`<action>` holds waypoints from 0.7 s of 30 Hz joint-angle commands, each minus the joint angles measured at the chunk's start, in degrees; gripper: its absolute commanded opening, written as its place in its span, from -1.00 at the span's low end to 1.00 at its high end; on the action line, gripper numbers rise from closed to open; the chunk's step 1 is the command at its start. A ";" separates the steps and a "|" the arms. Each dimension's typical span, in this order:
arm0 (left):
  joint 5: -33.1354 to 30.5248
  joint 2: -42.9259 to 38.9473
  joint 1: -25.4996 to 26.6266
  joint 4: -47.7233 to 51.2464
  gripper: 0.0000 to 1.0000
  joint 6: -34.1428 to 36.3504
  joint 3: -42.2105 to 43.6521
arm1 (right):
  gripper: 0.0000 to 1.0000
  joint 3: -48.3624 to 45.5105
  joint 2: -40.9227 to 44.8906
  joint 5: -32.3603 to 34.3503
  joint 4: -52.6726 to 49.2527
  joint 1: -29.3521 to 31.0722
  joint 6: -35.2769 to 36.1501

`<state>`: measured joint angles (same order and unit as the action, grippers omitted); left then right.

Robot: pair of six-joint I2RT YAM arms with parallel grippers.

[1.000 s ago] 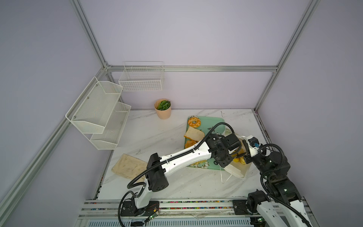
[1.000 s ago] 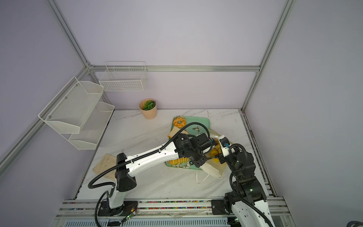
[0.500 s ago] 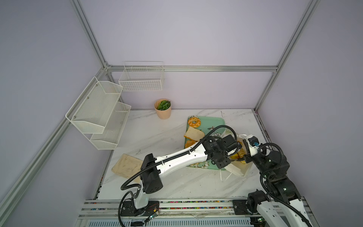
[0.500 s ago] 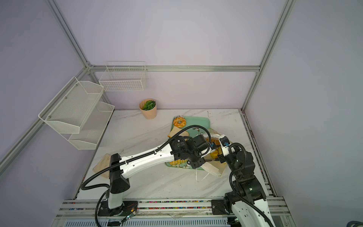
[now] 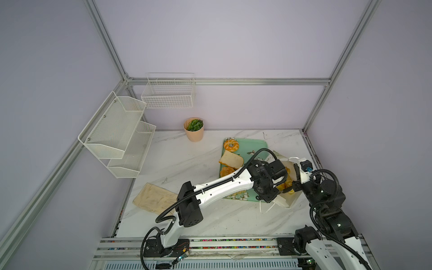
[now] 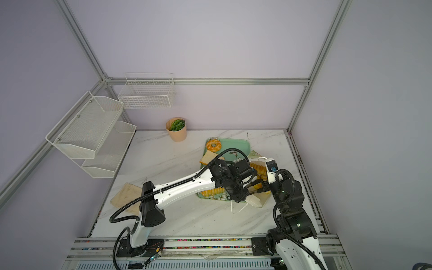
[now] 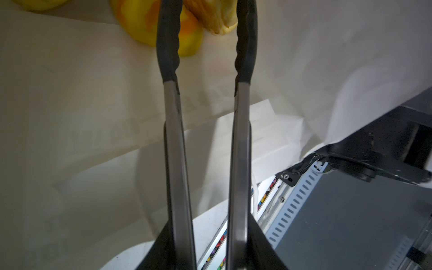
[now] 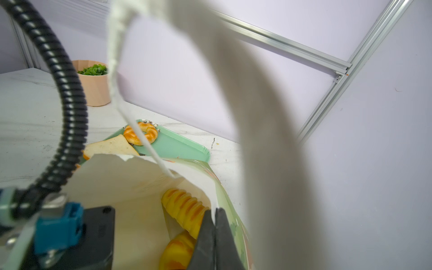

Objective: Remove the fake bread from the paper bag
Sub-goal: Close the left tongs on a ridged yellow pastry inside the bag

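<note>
The white paper bag [image 5: 286, 201] lies tilted on the table's right side, its mouth held up by my right gripper [image 8: 214, 224], which is shut on the bag's rim. Inside lie glossy orange fake breads: a ridged loaf [image 8: 184, 208] and a second one [image 8: 177, 250]. My left gripper [image 7: 208, 245] holds metal tongs [image 7: 173, 140] that reach into the bag. Their black tips [image 7: 168, 35] flank a pale ridged bread [image 7: 208, 16] next to a yellow one [image 7: 140, 21]. A donut [image 5: 231, 145], a toast slice [image 5: 231, 160] and a bun [image 5: 225, 172] rest on the green tray [image 5: 253, 146].
A peach plant pot [image 5: 193, 129] stands at the back. A beige cloth [image 5: 154, 198] lies at the front left. White mesh shelves [image 5: 117, 133] and a wire basket [image 5: 168, 93] hang on the left and back walls. The bag's loose cord handle [image 5: 265, 209] lies in front of the tray.
The left arm has shifted slightly at the bag's mouth, and its gripper has squeezed the tongs a little narrower. The right gripper has kept its hold on the bag's rim.
</note>
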<state>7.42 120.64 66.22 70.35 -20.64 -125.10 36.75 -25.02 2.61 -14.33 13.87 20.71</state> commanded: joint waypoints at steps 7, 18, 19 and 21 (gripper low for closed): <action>11.55 5.30 -1.51 0.37 -0.24 -10.63 -11.50 | -1.00 1.57 0.01 1.45 2.37 0.00 -3.11; 10.19 9.98 -2.40 -0.38 -0.25 -13.87 -14.80 | -1.00 1.22 -0.73 1.13 3.06 -0.09 -2.94; 9.73 9.74 -2.54 -0.38 -0.25 -13.77 -14.69 | -1.00 1.29 -0.81 1.29 2.90 -0.01 -2.85; 9.19 8.94 -2.84 -0.37 -0.28 -13.51 -14.19 | -1.00 1.20 -0.66 1.67 2.73 -0.02 -2.61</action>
<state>17.34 131.24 64.49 71.02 -32.58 -134.23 36.75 -26.30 3.90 -15.03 13.82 18.52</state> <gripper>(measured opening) 0.368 0.045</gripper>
